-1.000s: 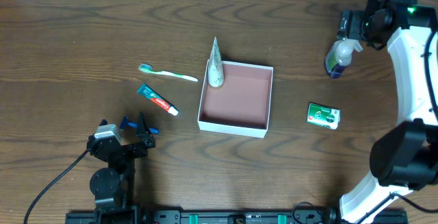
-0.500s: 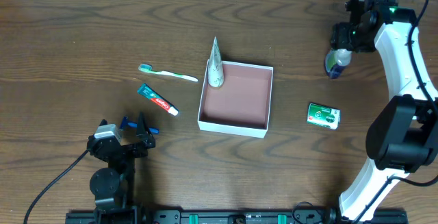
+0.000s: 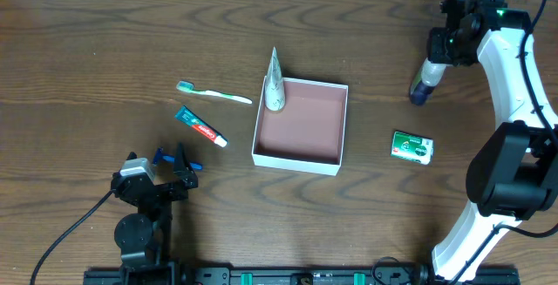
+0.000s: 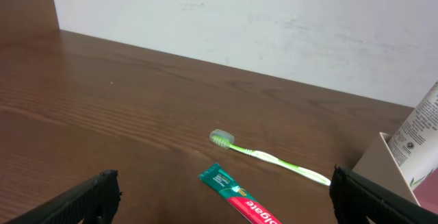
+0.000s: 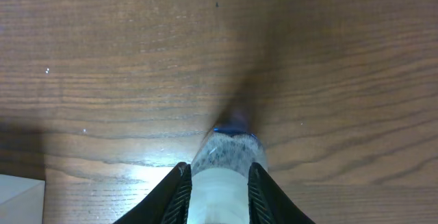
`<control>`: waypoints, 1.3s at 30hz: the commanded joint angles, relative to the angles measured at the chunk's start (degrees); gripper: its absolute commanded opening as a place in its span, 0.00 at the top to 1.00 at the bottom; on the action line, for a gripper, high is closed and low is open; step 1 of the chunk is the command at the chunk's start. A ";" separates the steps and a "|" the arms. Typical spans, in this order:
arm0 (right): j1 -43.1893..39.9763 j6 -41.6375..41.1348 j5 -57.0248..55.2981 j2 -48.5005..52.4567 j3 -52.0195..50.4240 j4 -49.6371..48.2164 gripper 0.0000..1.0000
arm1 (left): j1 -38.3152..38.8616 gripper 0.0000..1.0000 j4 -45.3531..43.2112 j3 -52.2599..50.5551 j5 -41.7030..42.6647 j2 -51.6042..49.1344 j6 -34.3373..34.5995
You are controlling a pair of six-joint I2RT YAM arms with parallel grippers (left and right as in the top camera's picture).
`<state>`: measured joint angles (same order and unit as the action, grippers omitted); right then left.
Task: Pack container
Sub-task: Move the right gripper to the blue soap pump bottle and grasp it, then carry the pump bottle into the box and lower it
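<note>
Now that the right jaws have narrowed onto the bottle (image 3: 422, 86) at the far right of the desk (image 3: 105, 23), it looks ready for the container (image 3: 301, 159) mid-desk; the left jaws gape wide, empty.

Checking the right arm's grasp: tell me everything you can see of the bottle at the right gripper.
The bottle is small, with a pale translucent body that looks like plastic and a blue end. It is on the right side of the table, well apart from the container. The right gripper has it between its fingers, which press on both sides in the wrist view. From overhead it looks slanted, blue end away from the gripper. Whether that end touches the wood cannot be told.
</note>
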<state>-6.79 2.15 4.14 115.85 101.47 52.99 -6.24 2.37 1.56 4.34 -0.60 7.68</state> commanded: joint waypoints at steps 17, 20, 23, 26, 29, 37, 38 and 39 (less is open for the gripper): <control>7.32 0.09 11.34 -20.55 -0.22 1.75 0.75 | -0.22 0.02 1.27 -1.33 1.05 0.35 0.28; 11.91 0.04 11.32 -23.34 -0.22 1.60 0.74 | -0.22 0.02 1.27 -1.33 1.05 0.35 0.28; 17.49 0.02 11.30 -24.26 -0.22 0.98 0.74 | -0.22 0.02 1.27 -1.33 1.05 0.35 0.28; 22.69 -1.42 9.60 -23.82 -0.24 -0.09 0.74 | -0.22 0.02 1.27 -1.33 1.05 0.35 0.28; 26.97 -2.56 7.06 -22.86 -0.24 -1.38 0.74 | -0.22 0.02 1.27 -1.33 1.05 0.35 0.28; 32.35 -5.33 6.19 -17.55 -0.24 -4.44 0.75 | -0.22 0.02 1.27 -1.33 1.07 0.35 0.28; 32.59 -5.51 6.19 -16.74 -0.24 -4.68 0.76 | -0.22 0.02 1.27 -1.33 1.05 0.35 0.28; 32.81 -5.88 6.16 -15.89 -0.24 -4.98 0.76 | -0.22 0.02 1.27 -1.33 1.05 0.35 0.28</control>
<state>25.12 -1.32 10.94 98.08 100.49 48.99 -6.24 2.37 1.58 4.34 -0.60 7.68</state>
